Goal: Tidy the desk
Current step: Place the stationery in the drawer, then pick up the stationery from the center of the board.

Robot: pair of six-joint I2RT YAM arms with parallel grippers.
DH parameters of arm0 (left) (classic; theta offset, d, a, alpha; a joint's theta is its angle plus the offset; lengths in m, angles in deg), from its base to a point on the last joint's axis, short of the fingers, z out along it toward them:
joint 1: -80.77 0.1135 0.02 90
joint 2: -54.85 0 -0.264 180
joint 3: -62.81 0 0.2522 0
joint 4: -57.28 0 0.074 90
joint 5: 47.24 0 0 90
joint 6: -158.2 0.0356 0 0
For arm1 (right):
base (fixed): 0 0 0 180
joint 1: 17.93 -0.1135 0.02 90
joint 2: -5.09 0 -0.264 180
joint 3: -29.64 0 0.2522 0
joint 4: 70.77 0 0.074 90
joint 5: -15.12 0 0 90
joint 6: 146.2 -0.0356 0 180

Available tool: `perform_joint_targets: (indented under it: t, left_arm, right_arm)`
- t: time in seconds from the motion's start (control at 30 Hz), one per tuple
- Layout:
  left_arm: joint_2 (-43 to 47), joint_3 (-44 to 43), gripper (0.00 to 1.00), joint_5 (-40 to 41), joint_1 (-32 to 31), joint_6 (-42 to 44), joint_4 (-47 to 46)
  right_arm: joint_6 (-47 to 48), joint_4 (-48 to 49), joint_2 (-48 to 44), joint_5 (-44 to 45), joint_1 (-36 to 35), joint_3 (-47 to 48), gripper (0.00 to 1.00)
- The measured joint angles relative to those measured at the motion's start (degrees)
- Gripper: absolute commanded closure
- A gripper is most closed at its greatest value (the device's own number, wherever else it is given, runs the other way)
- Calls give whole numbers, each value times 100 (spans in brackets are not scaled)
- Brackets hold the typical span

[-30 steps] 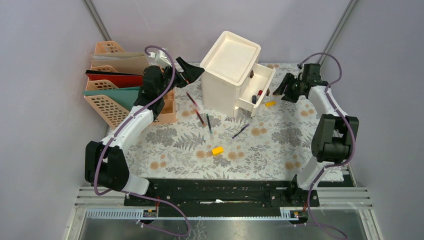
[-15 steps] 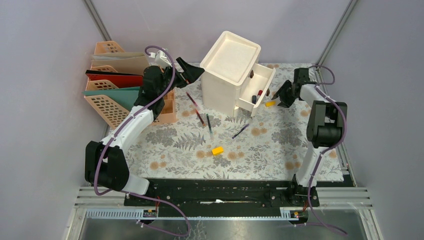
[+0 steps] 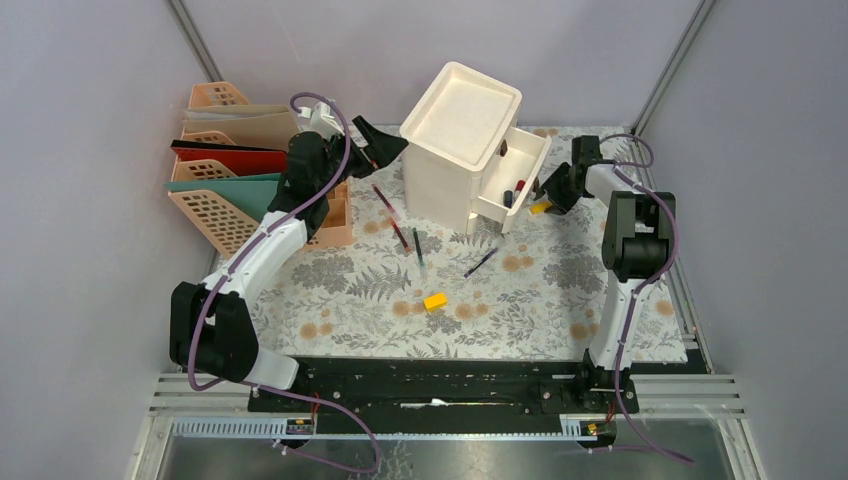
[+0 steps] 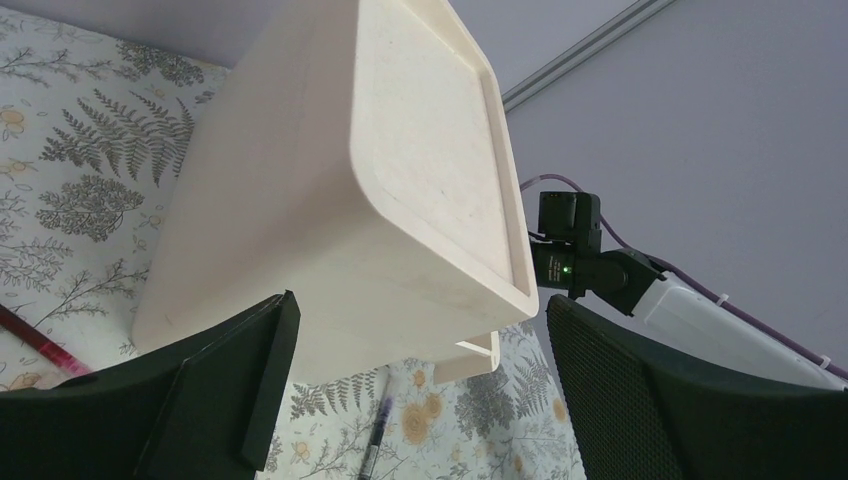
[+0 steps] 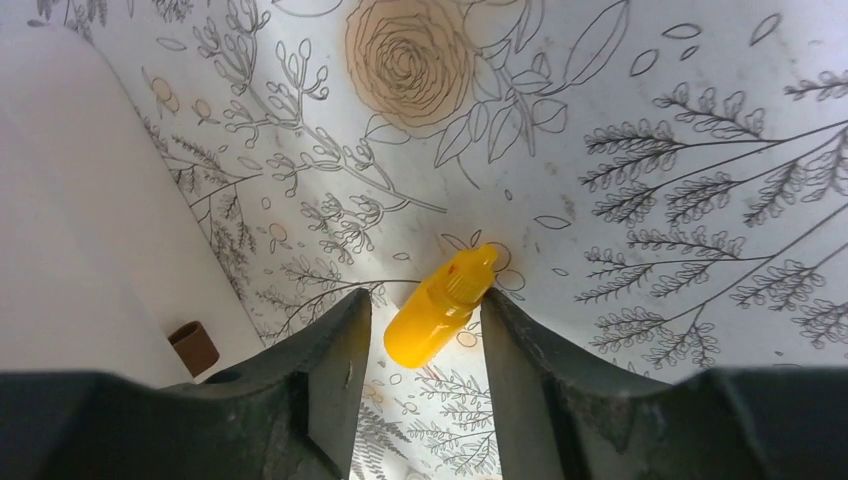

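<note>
Bench (image 3: 560, 300): the fern-and-flower cloth carries everything, and loose things lie scattered across it.
Drawer unit (image 3: 462, 140): cream, at the far edge near the middle; its open drawer (image 3: 520, 170) points right and slightly toward the near edge and holds small things.
File racks (image 3: 215, 195): at the far left corner.
Left claw (image 3: 385, 143): jaws spread fully, holding nothing, hanging beside the drawer unit's left face.
Right claw (image 5: 425, 340): jaws about half open, one on each side of the yellow bottle; a sliver of cloth shows on one side, so it looks unclamped.
Pens (image 3: 418, 245): loose in front of the drawer unit.
Yellow bottle (image 5: 440, 305): lying flat on the cloth just beside the open drawer.
Step in hand: probably grasping the bottle to put it in the drawer.
Doing it well: centre the jaws on the bottle's body, not its narrow cap. Close squarely, since a round bottle may roll or squirt out. Lift it above the drawer wall before carrying it across.
</note>
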Motion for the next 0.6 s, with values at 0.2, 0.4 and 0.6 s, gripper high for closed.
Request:
perform_joint_targets:
  t: [0.2,0.4,0.6]
  left_arm:
    - [0,0,1,55,-13,4,98]
    - [0,0,1,87,-24,11,118]
    - [0,0,1,90,-31,20,116]
  right_arm:
    - [0,-114,20,398,-26,42,69]
    - [85,-125,20,496,-35,31,67]
    - [299,0,-146,542,-44,-203,58]
